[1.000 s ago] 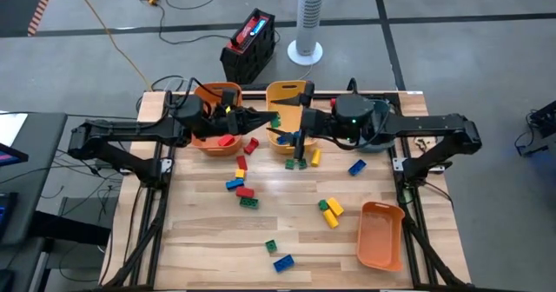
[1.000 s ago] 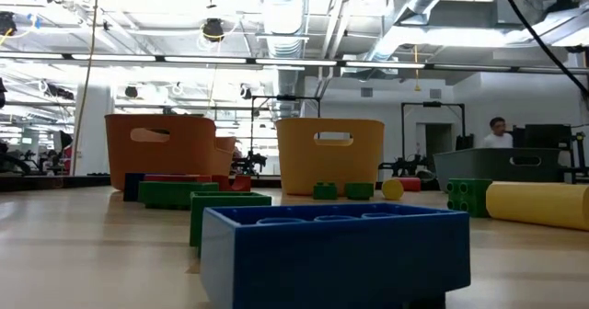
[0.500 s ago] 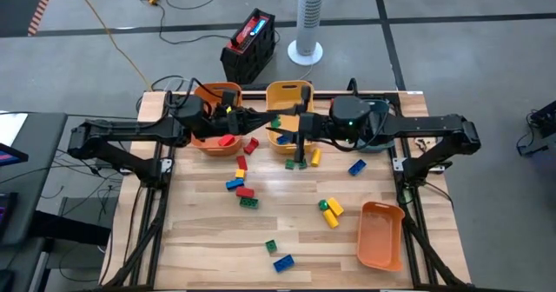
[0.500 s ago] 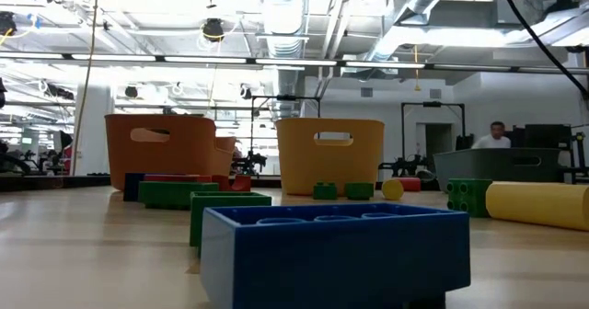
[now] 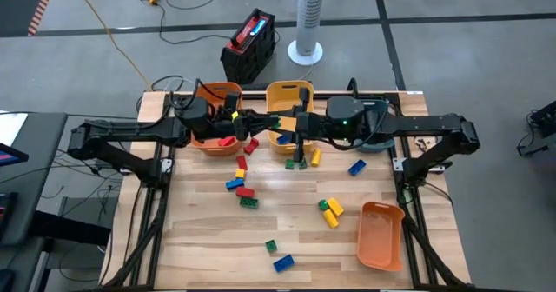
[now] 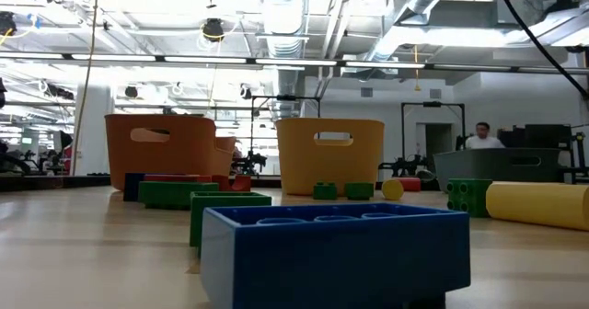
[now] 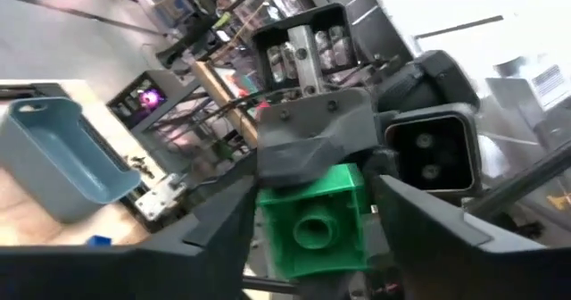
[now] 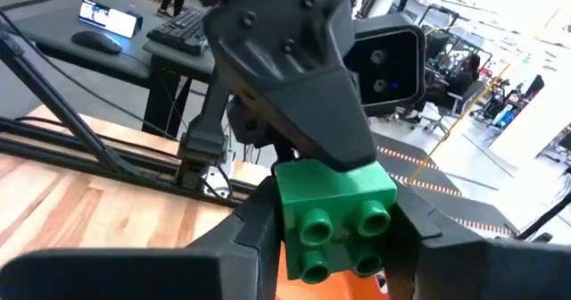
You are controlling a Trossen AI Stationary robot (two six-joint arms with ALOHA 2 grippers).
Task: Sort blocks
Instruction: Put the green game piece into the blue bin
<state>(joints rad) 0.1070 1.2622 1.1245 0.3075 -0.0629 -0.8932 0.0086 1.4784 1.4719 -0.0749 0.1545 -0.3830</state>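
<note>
1. I take the table as a dial in the high view, with 12 at the far edge. The left gripper (image 5: 265,118) and the right gripper (image 5: 286,124) meet nose to nose at 12 o'clock, above the table beside the yellow bin (image 5: 287,87).
2. A green block (image 8: 335,206) sits between them. In the right wrist view the right gripper's fingers (image 8: 250,237) press on both its sides, part-way closed, so I record it as held.
3. In the left wrist view the same block lies between the left arm's two dark prongs. I cannot tell whether the left gripper grips it or merely flanks it.
4. The orange bin (image 5: 208,92) stands at 11 o'clock with a red block (image 5: 228,140) inside.
5. A second orange bin (image 5: 382,235) lies at 4 o'clock.
6. The teal bin (image 7: 53,166) stands at 1 o'clock, largely under the right arm.
7. The loose blocks lie thus:
   - red (image 5: 252,144) and a red, yellow and blue cluster (image 5: 234,184) left of centre;
   - green (image 5: 295,163), yellow (image 5: 314,157) and blue (image 5: 356,167) towards 1 o'clock;
   - a yellow and green pair (image 5: 328,209) towards 4 o'clock;
   - green (image 5: 271,246) and blue (image 5: 283,262) at 6 o'clock.
8. A red and black case (image 5: 249,44) on the floor beyond 12 o'clock bears a pale strip, too small to read.
9. A lit screen (image 8: 107,16) shows in the right wrist view, its contents illegible.
10. A person (image 6: 479,136) stands far back in the low view.
</note>
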